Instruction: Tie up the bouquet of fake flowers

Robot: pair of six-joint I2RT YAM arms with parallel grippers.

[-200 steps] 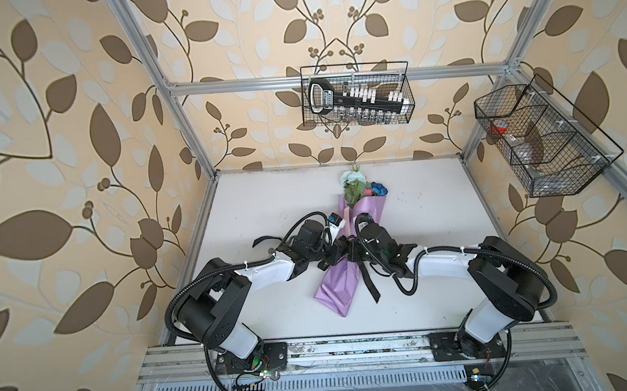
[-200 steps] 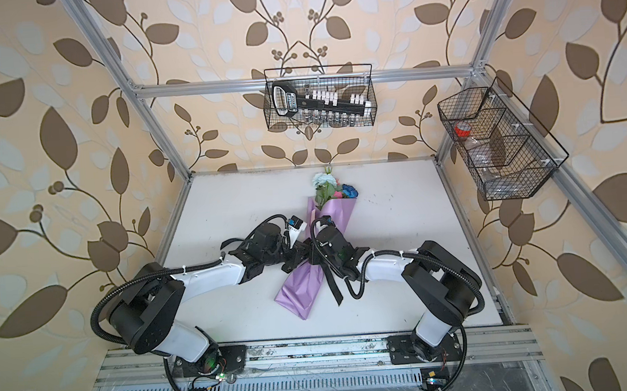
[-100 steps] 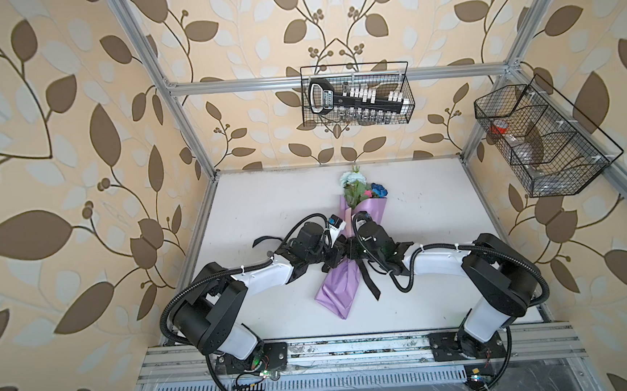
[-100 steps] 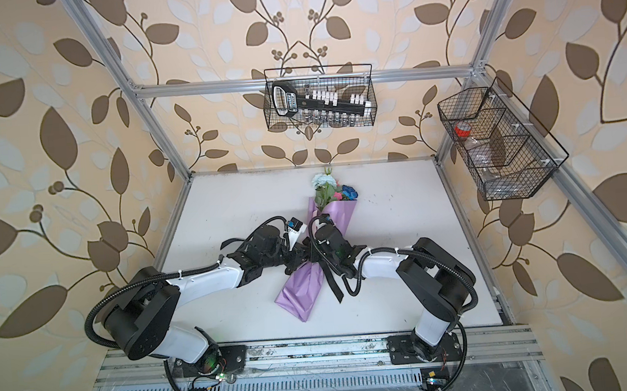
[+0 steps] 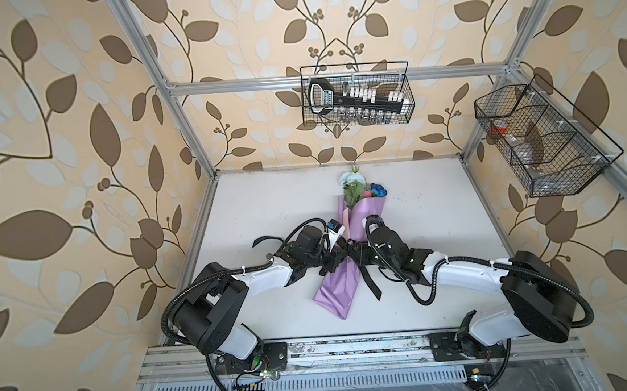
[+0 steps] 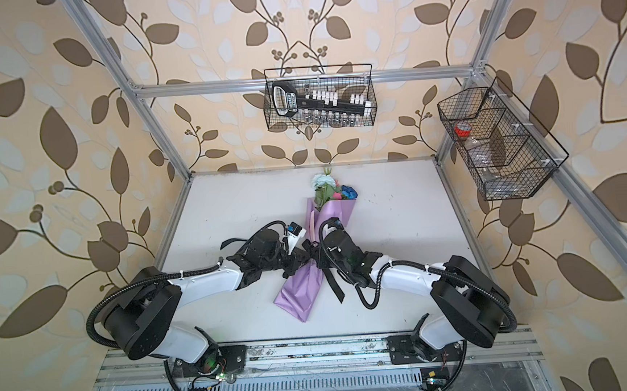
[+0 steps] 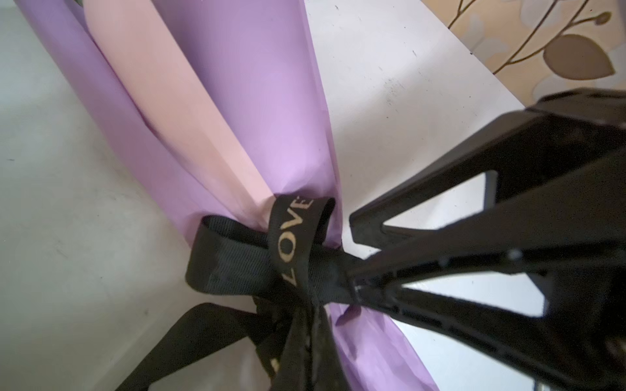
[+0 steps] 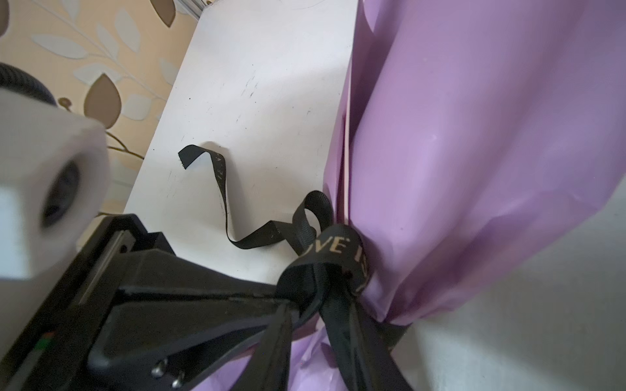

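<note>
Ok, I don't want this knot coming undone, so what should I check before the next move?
1. The black ribbon wrapped round the bouquet of fake flowers: ok.
2. The left gripper shut on the ribbon: ok.
3. The right gripper jaws apart: ok.
4. The right gripper free of the ribbon: cannot tell.
5. The knot pulled tight: cannot tell.
6. The bouquet lying on the table: ok.

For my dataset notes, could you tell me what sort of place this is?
Likely a lab robot cell: aluminium frame, wallpapered walls, two arms bolted to a front rail.
</note>
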